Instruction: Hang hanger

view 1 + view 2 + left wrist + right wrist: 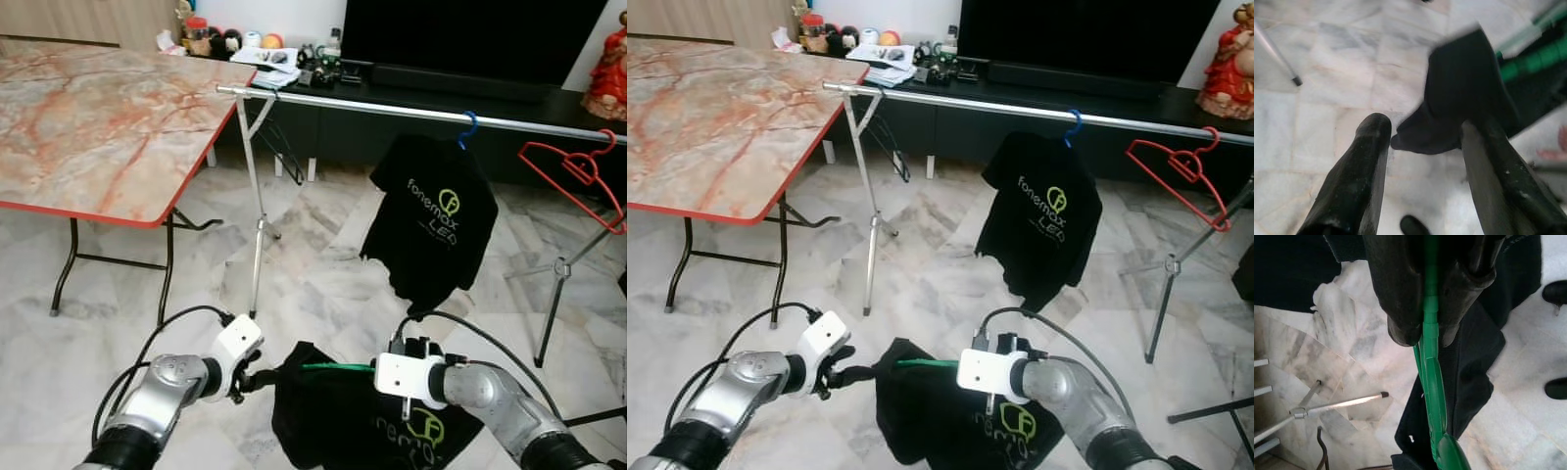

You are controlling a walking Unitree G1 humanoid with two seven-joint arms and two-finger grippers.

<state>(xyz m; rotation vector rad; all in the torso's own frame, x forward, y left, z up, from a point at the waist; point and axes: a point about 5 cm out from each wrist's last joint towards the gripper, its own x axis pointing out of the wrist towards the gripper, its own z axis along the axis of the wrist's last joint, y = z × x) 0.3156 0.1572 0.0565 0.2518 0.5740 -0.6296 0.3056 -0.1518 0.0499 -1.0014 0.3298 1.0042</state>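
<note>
Green plastic hanger (1431,382) sits pinched between the two black fingers of the right gripper (1425,335), which are closed tight on its thin bar — the bar runs on past the fingertips. From the head views, the hanger shows as a green line at about 9 o'clock from the right gripper, low in the scene, with a black T-shirt with a green logo (323,411) draped from it. The left gripper (1422,137) is at 9 o'clock from that shirt, its fingers spread apart, with a fold of the black cloth lying between the tips; whether the tips touch it is unclear. Up at 12 o'clock a long silver rail on tripod legs (392,108) carries a second black T-shirt on a blue hanger (436,215) and an empty red wire hanger (578,171). A marble-patterned folding table with a red edge (98,117) stands at 10 o'clock.
</note>
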